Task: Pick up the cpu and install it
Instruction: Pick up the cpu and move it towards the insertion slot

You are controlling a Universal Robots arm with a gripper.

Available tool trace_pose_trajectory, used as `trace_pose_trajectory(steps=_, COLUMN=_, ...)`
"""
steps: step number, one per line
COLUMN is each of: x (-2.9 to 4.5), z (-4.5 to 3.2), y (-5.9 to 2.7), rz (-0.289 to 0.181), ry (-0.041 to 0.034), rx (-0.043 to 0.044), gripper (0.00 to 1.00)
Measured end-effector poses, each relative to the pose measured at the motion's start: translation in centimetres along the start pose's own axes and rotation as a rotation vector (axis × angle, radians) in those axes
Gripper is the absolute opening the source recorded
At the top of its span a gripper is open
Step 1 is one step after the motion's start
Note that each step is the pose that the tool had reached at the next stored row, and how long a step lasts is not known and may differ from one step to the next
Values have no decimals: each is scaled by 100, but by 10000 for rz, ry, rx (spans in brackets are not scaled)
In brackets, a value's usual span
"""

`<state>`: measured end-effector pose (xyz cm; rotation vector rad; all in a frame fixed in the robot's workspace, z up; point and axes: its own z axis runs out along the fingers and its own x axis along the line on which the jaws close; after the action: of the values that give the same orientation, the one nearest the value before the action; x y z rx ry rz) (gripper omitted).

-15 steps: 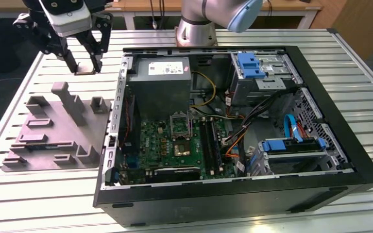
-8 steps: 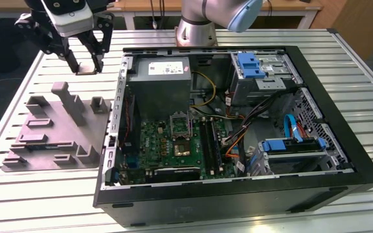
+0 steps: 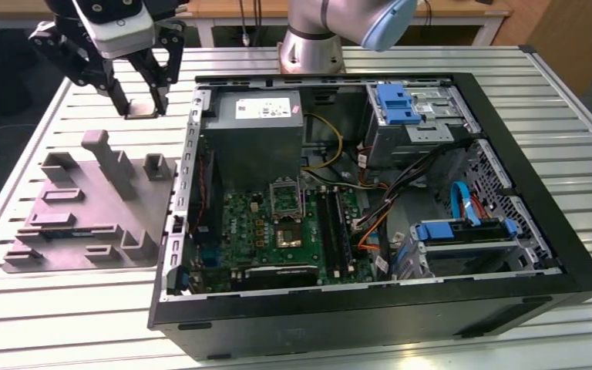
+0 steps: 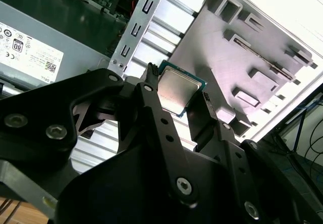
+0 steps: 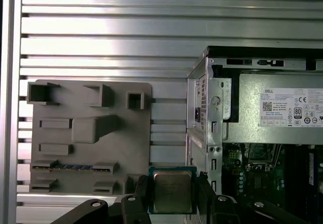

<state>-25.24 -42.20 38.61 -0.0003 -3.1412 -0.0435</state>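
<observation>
Cpu (image 5: 172, 191): gripped by opposite edges in closed jaws of gripper (image 3: 139, 106), aloft over surface (image 3: 70, 324), between tray (image 3: 80, 231) and case (image 3: 378, 312). Handling: keep level; chip possibly sits slightly tilted.

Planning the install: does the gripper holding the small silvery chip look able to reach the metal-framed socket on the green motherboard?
Probably yes: the gripper hangs outside the open-sided black case, and nothing covers the socket.
</observation>
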Motion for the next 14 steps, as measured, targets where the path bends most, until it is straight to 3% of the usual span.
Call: trace_pose_trajectory(steps=14, x=-90, z=6, y=0, rz=0, ry=0, rx=0, gripper=47)
